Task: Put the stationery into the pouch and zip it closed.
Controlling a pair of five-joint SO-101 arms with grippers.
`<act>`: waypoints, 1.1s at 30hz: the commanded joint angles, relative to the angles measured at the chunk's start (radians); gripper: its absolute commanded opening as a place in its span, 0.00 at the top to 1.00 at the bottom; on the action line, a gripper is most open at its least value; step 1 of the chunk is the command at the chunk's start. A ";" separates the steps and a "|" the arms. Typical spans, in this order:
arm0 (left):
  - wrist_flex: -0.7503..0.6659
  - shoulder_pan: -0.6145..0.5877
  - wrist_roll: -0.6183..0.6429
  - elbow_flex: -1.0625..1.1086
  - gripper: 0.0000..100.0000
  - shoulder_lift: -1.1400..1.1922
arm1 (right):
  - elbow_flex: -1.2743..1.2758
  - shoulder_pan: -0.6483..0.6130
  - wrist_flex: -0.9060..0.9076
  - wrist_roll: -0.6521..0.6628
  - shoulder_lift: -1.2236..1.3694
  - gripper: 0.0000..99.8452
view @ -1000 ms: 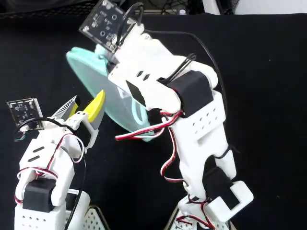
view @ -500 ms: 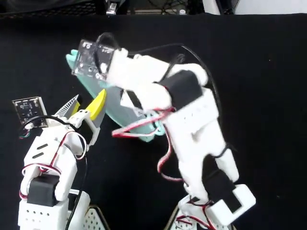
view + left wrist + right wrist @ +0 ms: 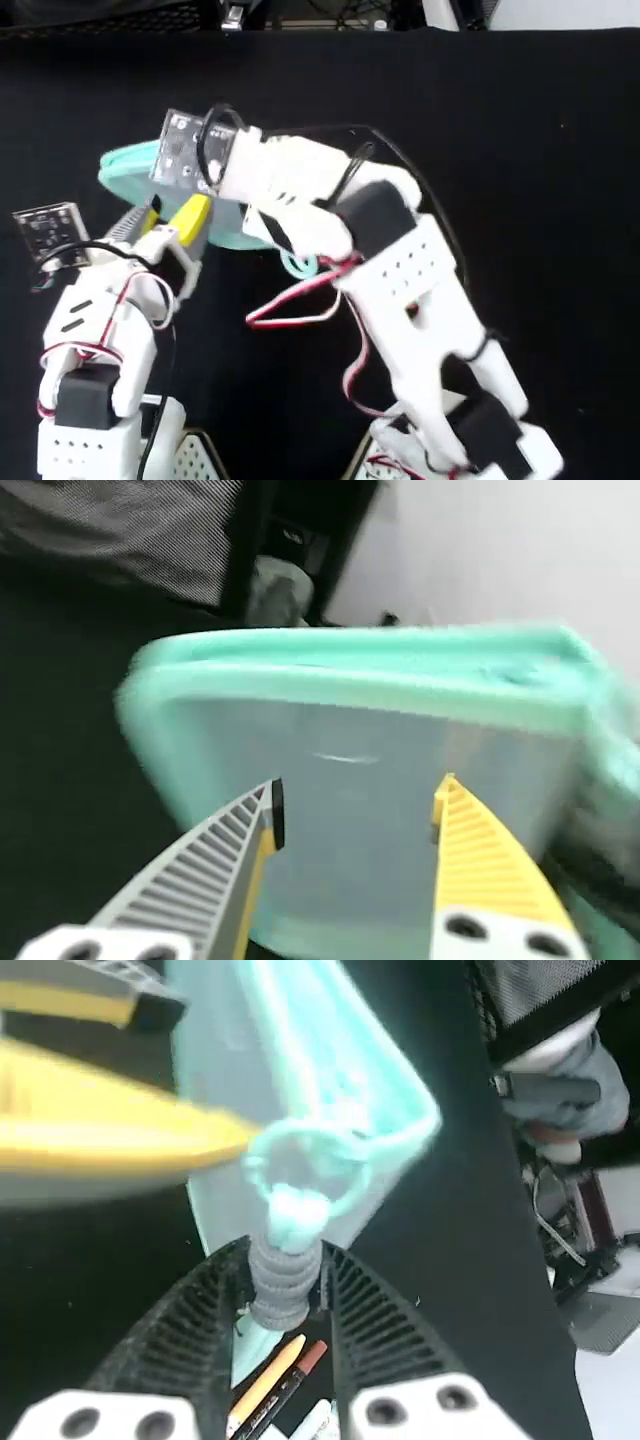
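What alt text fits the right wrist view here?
The right gripper is shut on the grey zipper pull of a mint-green pouch. A yellow finger of the other arm lies across beside the pouch, and pen tips show between the right gripper's black fingers.

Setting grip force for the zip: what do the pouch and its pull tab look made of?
The pouch looks like soft plastic, probably vinyl: frosted translucent panel with faint sheen, opaque mint border. The pull tab is grey, ribbed and matte, likely rubber or silicone.
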 commanded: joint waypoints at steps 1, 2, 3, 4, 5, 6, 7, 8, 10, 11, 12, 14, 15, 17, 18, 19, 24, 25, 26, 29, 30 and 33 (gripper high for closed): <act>-0.035 -0.076 0.011 -0.002 0.74 -0.003 | -0.004 -0.020 -0.012 -0.055 -0.119 0.99; -0.035 -0.087 0.011 -0.002 0.74 -0.003 | -0.004 -0.020 -0.012 -0.077 -0.148 0.99; -0.035 -0.091 0.011 -0.002 0.74 -0.003 | -0.004 -0.020 -0.012 -0.097 -0.179 0.99; -0.037 -0.093 0.011 -0.002 0.74 -0.003 | -0.004 -0.020 -0.012 -0.121 -0.208 0.99; -0.043 -0.093 0.011 -0.002 0.74 -0.003 | -0.004 -0.020 -0.012 -0.149 -0.237 0.99; -0.051 -0.093 0.011 0.002 0.74 -0.002 | -0.004 -0.020 -0.018 -0.176 -0.265 0.99; -0.060 -0.093 0.011 0.012 0.74 -0.002 | -0.005 -0.020 -0.020 -0.198 -0.288 0.99; -0.075 -0.093 0.011 0.024 0.74 -0.002 | -0.005 -0.020 -0.020 -0.212 -0.306 0.99; -0.101 -0.094 0.011 0.045 0.74 -0.002 | 0.012 -0.020 -0.029 -0.213 -0.321 0.99; -0.110 -0.094 0.011 0.053 0.74 -0.002 | 0.030 -0.018 -0.038 -0.204 -0.321 0.99; -0.114 -0.094 0.011 0.056 0.74 -0.002 | 0.058 -0.018 -0.046 -0.189 -0.321 0.99; -0.112 -0.093 0.011 0.056 0.74 -0.002 | 0.131 -0.008 -0.064 -0.147 -0.321 0.99; -0.112 -0.093 0.011 0.056 0.74 -0.002 | 0.177 -0.005 -0.083 -0.124 -0.323 0.99; -0.112 -0.090 0.011 0.056 0.74 -0.002 | 0.268 -0.003 -0.130 -0.094 -0.329 0.99; -0.110 -0.090 0.011 0.058 0.74 -0.002 | 0.306 -0.003 -0.149 -0.087 -0.329 0.99; -0.110 -0.088 0.011 0.058 0.74 -0.002 | 0.338 -0.006 -0.166 -0.086 -0.329 0.99; -0.115 -0.088 0.011 0.058 0.74 -0.002 | 0.409 -0.043 -0.224 -0.091 -0.329 0.99; -0.115 -0.088 0.011 0.058 0.74 -0.002 | 0.409 -0.055 -0.226 -0.091 -0.329 0.99; -0.115 -0.088 0.011 0.058 0.74 0.000 | 0.407 -0.077 -0.226 -0.091 -0.329 0.99; -0.117 -0.088 0.011 0.058 0.74 0.000 | 0.404 -0.161 -0.227 -0.094 -0.331 0.99; -0.117 -0.088 0.011 0.058 0.74 0.000 | 0.403 -0.192 -0.227 -0.101 -0.331 0.99; -0.117 -0.088 0.011 0.058 0.74 -0.002 | 0.357 -0.236 -0.226 -0.160 -0.331 0.99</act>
